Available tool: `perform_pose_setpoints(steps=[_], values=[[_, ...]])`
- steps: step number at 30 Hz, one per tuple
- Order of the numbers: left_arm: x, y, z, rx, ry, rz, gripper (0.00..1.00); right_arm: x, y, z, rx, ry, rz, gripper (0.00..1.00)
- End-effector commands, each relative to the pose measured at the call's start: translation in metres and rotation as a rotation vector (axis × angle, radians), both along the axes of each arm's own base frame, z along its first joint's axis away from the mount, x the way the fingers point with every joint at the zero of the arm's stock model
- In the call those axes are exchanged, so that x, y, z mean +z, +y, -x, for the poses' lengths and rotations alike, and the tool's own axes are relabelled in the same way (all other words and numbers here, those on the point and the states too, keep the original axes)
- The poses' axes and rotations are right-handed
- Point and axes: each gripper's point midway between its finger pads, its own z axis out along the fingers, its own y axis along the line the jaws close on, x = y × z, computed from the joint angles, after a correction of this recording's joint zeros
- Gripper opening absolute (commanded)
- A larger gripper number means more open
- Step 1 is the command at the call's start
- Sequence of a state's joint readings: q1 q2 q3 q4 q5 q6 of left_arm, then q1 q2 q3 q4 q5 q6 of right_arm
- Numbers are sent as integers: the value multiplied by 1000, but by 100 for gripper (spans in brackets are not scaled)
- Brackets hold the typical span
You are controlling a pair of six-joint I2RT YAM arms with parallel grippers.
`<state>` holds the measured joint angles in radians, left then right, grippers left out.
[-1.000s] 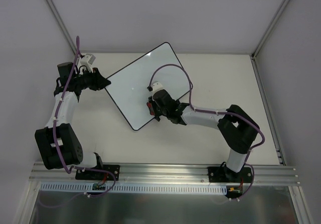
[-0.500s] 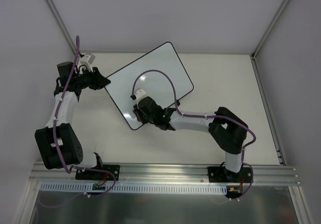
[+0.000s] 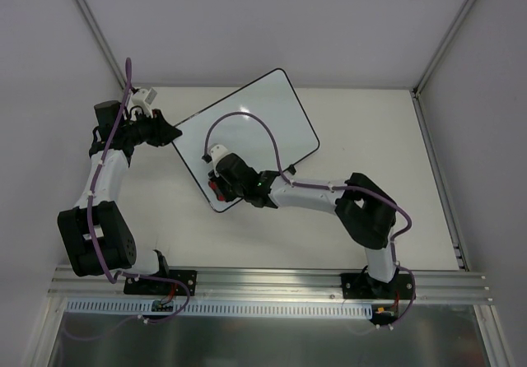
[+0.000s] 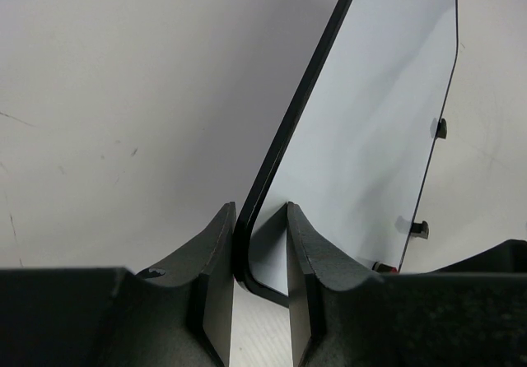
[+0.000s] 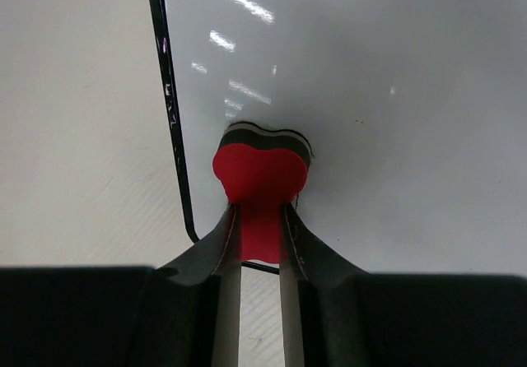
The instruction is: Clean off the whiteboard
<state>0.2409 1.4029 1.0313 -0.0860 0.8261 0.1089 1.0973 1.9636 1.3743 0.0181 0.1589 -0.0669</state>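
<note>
Left gripper (image 4: 261,219) pinches whiteboard (image 4: 370,120) — right gripper (image 5: 261,219) squeezes eraser (image 5: 259,174), seemingly against it

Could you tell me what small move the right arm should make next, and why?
Probably sweep the right pincer and its red eraser back toward the middle of the whiteboard: the eraser is pressed down beside its black rim, with no board left beyond. The left pincer clamps a corner, steadying it.
</note>
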Motion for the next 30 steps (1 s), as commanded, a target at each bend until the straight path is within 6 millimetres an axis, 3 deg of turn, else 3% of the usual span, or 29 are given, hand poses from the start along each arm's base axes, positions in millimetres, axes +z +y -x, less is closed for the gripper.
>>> perform_pose_setpoints(steps=[1, 6, 7, 10, 11, 12, 14, 15, 21, 25, 30], values=[[-17, -12, 12, -45, 40, -43, 0, 1, -24, -67, -172, -94, -7, 0], [-18, -11, 9, -41, 46, -41, 0, 32, -67, -94, -269, -162, -6, 1], [-18, -11, 9, -39, 49, -40, 0, 48, -75, -97, -286, -180, -29, 0], [-19, -10, 7, -35, 51, -43, 0, 51, -121, -113, -381, -178, -3, 0], [-18, -10, 6, -35, 48, -43, 0, 64, -134, -115, -413, -189, -18, 0], [-19, -9, 6, -32, 52, -43, 0, 55, -162, -122, -469, -177, 24, 0], [-18, -9, 4, -31, 53, -41, 0, 57, -193, -126, -542, -169, 45, 0], [-19, -9, 4, -30, 57, -40, 0, 45, -224, -128, -607, -130, 98, 0], [-22, -7, 0, -18, 70, -40, 0, 23, -331, -126, -877, -12, 220, 0], [-24, -6, -2, -9, 77, -42, 9, 1, -373, -120, -1005, 116, 253, 0], [-27, -3, -2, 8, 84, -54, 21, -18, -395, -121, -1091, 214, 243, 0]])
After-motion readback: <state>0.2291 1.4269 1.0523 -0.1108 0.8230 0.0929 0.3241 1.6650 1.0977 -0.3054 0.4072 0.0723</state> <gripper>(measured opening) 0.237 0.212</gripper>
